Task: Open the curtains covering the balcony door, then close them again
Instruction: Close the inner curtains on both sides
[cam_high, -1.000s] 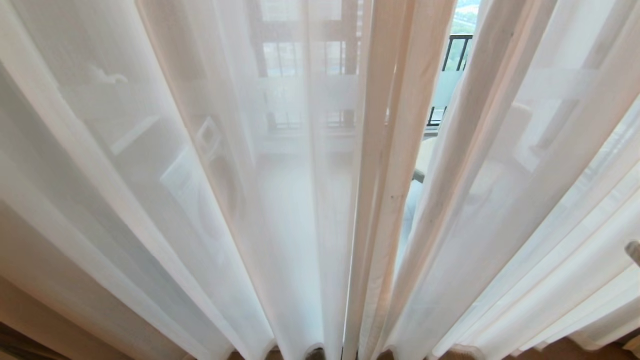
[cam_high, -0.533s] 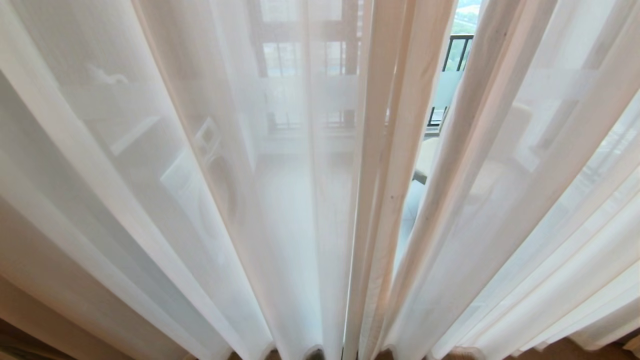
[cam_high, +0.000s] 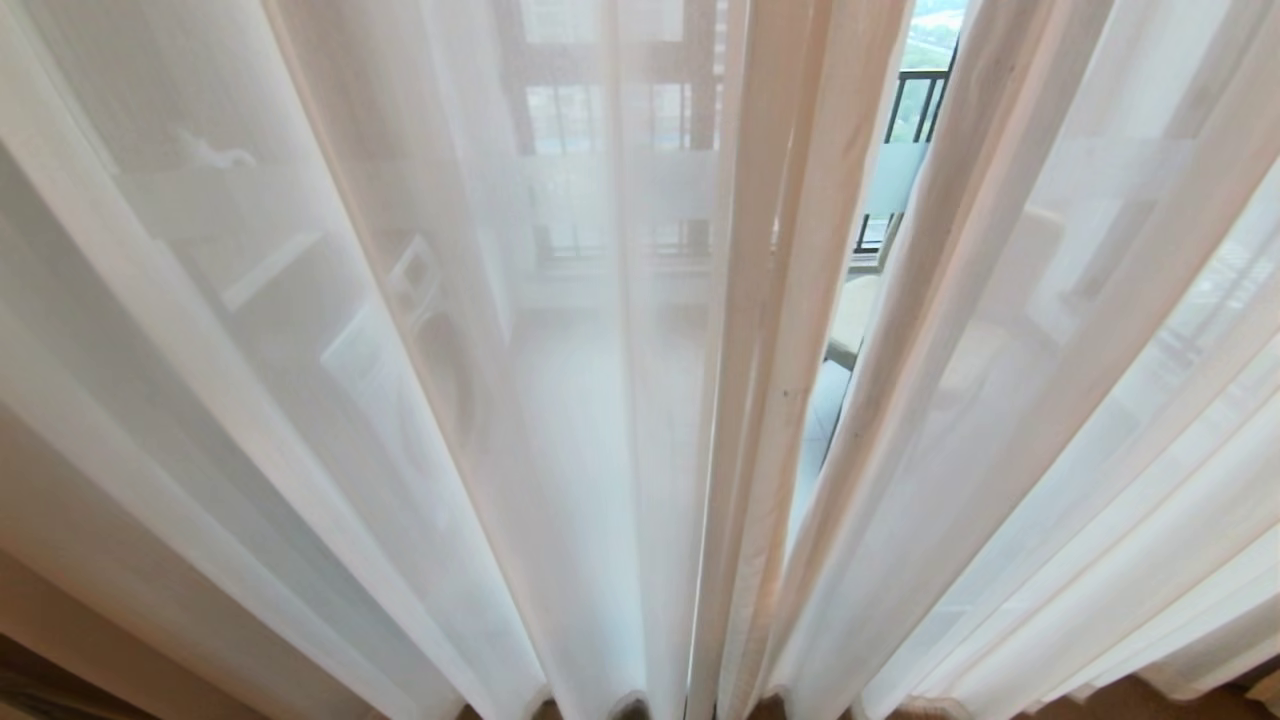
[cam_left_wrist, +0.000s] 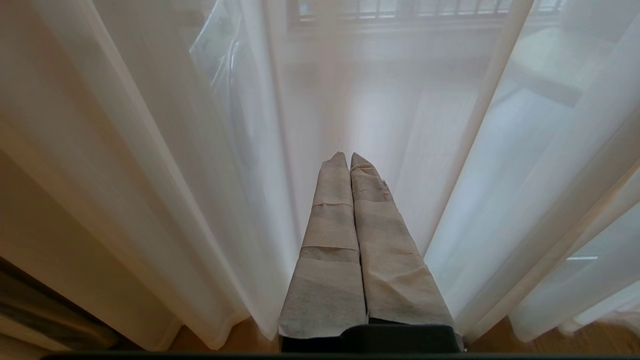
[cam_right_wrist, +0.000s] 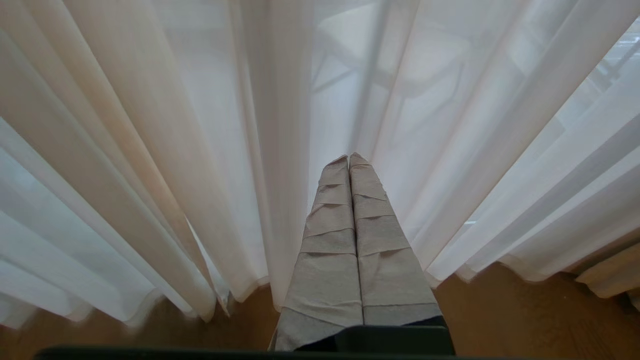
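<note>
The sheer white curtains hang drawn across the whole head view in long folds. A narrow gap between two folds shows the glass of the balcony door with its frosted band. Neither gripper appears in the head view. In the left wrist view my left gripper is shut and empty, its tape-wrapped fingers pressed together, pointing at the curtains near their hem. My right gripper is also shut with nothing between its fingers, low in front of the curtains and not touching them.
Brown wooden floor runs under the curtain hems. A dark-barred railing and pale balcony furniture show through the gap. A thicker beige fold hangs at the far left.
A gripper tip that showed at the right edge of the head view one second ago has left that view. The folds on the right have swayed slightly.
</note>
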